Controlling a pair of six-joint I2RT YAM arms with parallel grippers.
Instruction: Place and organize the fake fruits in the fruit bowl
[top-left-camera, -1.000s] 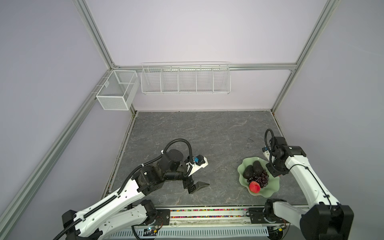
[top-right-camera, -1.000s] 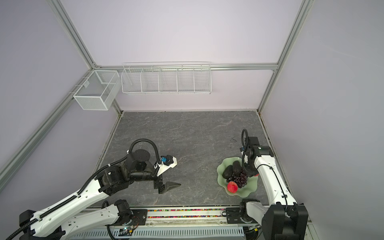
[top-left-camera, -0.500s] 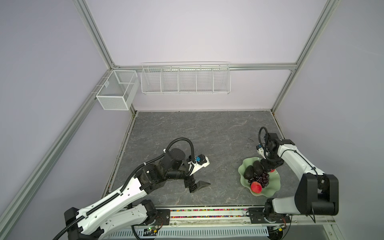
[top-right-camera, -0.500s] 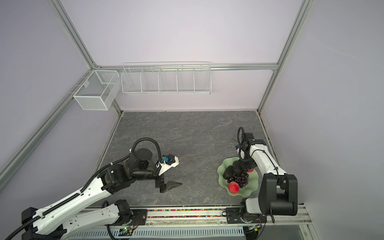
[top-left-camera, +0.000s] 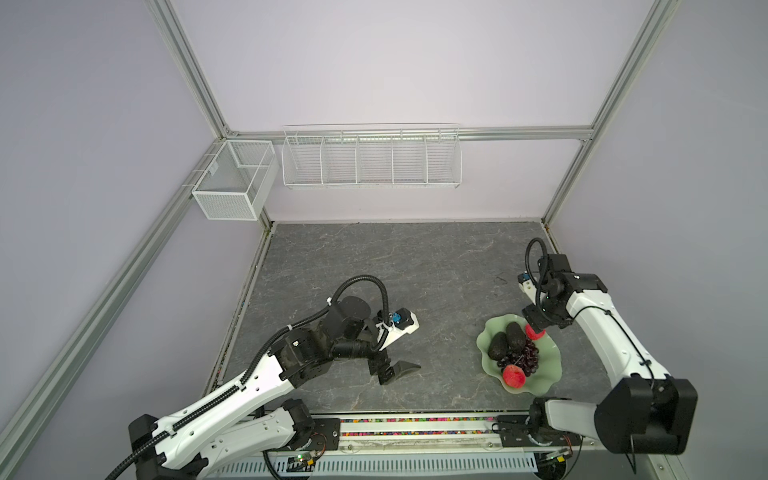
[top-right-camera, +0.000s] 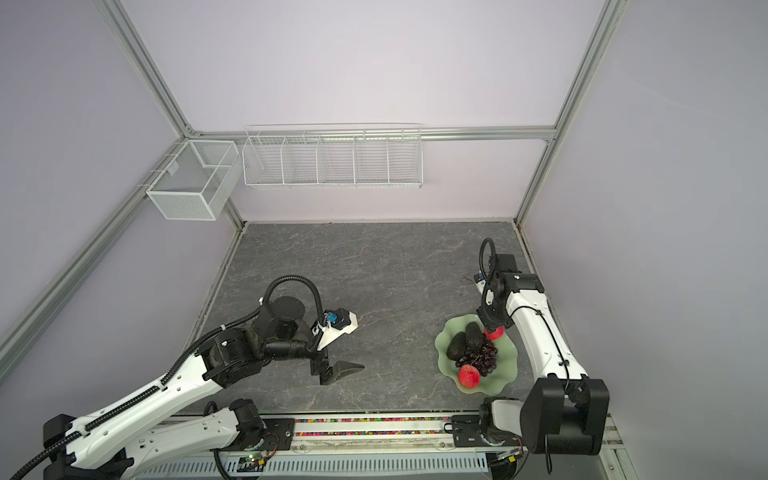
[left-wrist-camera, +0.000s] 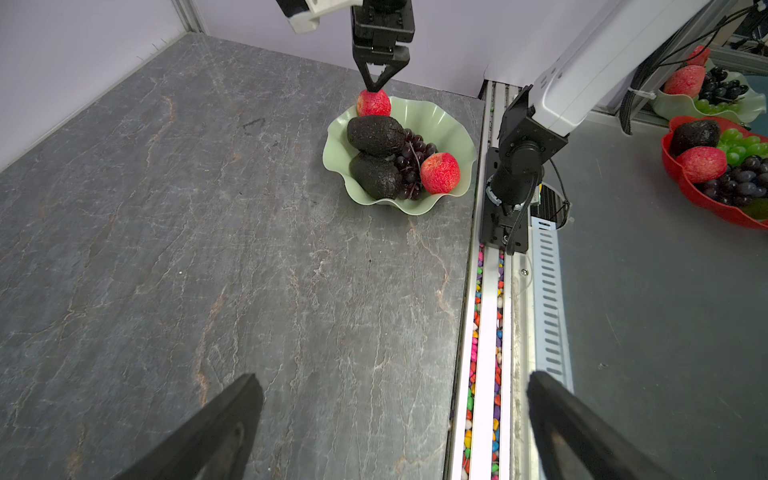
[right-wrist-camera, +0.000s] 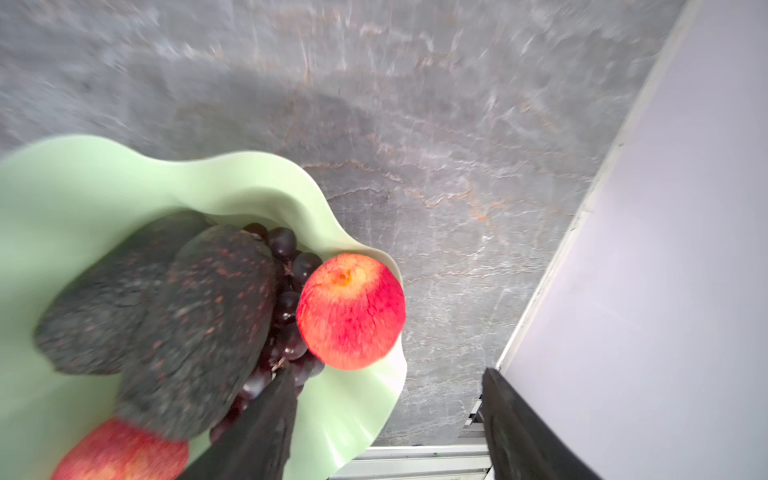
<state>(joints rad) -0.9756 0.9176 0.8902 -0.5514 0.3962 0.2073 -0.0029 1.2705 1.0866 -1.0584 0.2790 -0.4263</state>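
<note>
Though narrower a second ago, now spread wide at the right tool (left-wrist-camera: 376, 85), holding nothing and poised just above the far apple (top-left-camera: 534, 332). Seems to have just let that apple go at the far rim of the bowl (top-left-camera: 546, 368); uncovered now, hidden before. Puts all five pieces inside the bowl, at the right of the desk (top-left-camera: 374, 266) toward the front, so placing looks done; only tidying left, if any. Lying side by side and touching: two dark, bumpy avocados (left-wrist-camera: 374, 135). Tucked against them: grapes (top-left-camera: 525, 359), deep purple. By the front rim: near apple (top-left-camera: 514, 375), red and rough-skinned. At the left tool (top-left-camera: 400, 370): wide open, empty, low over mid-desk, well apart from the bowl.
</note>
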